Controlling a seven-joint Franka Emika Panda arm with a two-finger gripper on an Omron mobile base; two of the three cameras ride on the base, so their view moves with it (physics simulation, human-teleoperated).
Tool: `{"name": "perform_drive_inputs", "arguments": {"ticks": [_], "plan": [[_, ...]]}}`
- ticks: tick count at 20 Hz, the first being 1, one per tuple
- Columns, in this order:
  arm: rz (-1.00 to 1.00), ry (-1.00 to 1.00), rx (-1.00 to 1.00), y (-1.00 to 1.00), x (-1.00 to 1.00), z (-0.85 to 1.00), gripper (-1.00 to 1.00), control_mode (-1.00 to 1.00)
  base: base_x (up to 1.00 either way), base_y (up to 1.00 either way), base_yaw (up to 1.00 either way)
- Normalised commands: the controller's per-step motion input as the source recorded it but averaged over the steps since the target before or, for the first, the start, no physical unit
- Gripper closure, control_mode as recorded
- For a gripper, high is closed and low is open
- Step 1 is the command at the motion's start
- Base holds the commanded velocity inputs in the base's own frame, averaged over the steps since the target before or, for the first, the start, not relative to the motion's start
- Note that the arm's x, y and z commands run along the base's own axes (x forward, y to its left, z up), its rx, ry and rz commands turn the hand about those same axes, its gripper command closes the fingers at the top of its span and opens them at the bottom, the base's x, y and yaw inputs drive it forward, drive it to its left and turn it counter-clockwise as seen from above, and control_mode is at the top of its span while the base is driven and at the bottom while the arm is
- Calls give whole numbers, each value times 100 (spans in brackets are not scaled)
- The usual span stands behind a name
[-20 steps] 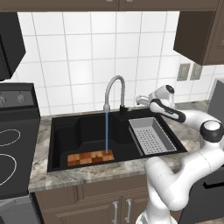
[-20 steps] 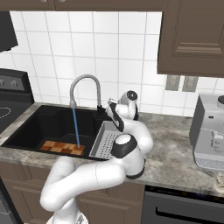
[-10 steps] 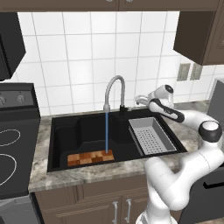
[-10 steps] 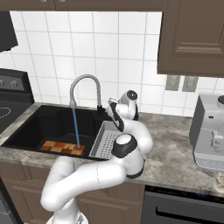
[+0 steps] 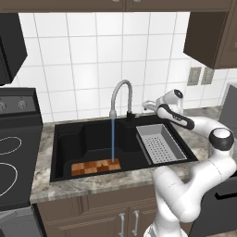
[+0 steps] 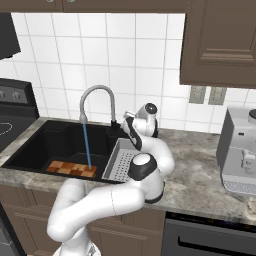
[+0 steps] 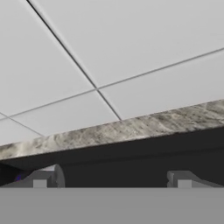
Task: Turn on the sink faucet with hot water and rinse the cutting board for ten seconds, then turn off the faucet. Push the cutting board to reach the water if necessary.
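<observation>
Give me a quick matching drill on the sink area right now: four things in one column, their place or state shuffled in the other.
Things:
1. cutting board
2. water
3. grey perforated tray
4. gripper

Places or states:
A. open, by the faucet base
B. right part of the sink
C. flat on the sink floor, front
D. blue stream landing on the board's right end

Pairs: 1-C, 2-D, 3-B, 4-A

There is one black sink (image 5: 69, 139) in the worktop (image 5: 106, 178). One faucet (image 5: 121, 95). One stream of water (image 5: 113, 139). One cutting board (image 5: 95, 166). One grey tray (image 5: 159, 143) with holes. One stove (image 5: 14, 152). Two wall plugs (image 6: 205, 95). One grey machine (image 6: 240, 150).
</observation>
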Motion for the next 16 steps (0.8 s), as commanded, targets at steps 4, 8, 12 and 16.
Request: {"name": "perform_drive_inputs", "arguments": {"ticks": [4,8,12,16], "plan": [[0,0,0,0,8,-2,-100,-100,0,0,0],[0,0,0,0,6,-10,-100,-100,0,0,0],[0,0,0,0,0,-8,-100,-100,0,0,0],[0,0,0,0,0,-16,-100,-100,0,0,0]]}}
